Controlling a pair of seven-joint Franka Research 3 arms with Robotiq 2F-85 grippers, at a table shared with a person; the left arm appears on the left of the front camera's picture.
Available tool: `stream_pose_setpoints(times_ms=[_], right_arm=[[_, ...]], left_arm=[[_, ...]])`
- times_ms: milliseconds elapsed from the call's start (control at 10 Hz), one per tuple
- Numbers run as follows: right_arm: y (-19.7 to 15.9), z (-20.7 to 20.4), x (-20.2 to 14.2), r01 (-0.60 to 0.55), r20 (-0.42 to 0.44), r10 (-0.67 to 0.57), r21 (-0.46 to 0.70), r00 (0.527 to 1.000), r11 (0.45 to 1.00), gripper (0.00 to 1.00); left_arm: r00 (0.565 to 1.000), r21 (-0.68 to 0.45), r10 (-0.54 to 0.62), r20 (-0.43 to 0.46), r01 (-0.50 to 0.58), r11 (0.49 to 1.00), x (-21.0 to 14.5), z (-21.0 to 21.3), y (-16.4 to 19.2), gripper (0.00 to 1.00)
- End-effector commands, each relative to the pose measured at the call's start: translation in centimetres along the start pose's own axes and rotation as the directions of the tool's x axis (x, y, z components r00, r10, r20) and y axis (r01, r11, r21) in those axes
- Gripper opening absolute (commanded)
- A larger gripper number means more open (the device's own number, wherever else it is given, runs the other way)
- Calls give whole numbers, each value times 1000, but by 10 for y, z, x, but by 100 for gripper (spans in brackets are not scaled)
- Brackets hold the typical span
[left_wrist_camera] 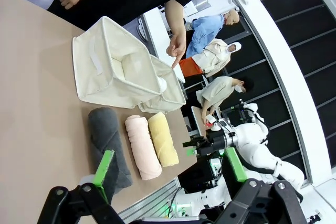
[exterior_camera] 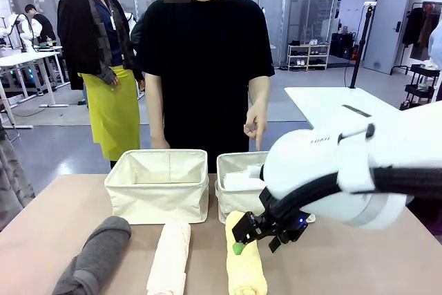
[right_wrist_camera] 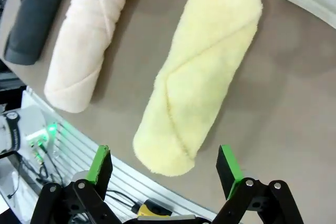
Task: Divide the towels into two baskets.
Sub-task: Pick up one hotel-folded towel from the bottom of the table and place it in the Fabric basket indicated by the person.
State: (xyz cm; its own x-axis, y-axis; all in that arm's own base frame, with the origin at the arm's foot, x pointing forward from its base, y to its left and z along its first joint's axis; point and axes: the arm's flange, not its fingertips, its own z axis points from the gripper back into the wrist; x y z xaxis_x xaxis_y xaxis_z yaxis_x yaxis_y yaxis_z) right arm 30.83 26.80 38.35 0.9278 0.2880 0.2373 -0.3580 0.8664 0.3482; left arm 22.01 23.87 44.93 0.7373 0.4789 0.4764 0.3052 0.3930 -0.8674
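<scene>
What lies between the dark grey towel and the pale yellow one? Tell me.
The cream-peach towel lies between the dark grey towel and the pale yellow towel; the front view shows it.

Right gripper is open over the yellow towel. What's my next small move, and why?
Probably lower the right gripper straight down, then close. Its jaws stand open above the yellow towel, lined up to either side of its near end, and the towel lies untouched on the table. The roll looks narrower than the gap.
</scene>
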Motion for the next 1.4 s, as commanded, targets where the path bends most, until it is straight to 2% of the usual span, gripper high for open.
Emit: stream_pose_setpoints(times_ms=[0,200,600,800,1300], right_arm=[[-6,-13,-17,52,44,-48,-104,998,993,100],[-2,-32,-12,59,28,-56,-133,998,989,100],[-5,-49,9,93,58,-86,-130,995,987,100],[-5,-54,18,96,83,-87,-117,993,988,100],[0,-72,30,112,54,-110,-54,993,992,100]], left_arm=[[1000,-23,-26,11,26,999,0,2,0,100],[1000,-23,-26,11,26,999,0,2,0,100],[1000,-23,-26,11,26,999,0,2,0,100],[1000,-23,-26,11,26,999,0,2,0,100],[1000,-23,-26,11,26,999,0,2,0,100]])
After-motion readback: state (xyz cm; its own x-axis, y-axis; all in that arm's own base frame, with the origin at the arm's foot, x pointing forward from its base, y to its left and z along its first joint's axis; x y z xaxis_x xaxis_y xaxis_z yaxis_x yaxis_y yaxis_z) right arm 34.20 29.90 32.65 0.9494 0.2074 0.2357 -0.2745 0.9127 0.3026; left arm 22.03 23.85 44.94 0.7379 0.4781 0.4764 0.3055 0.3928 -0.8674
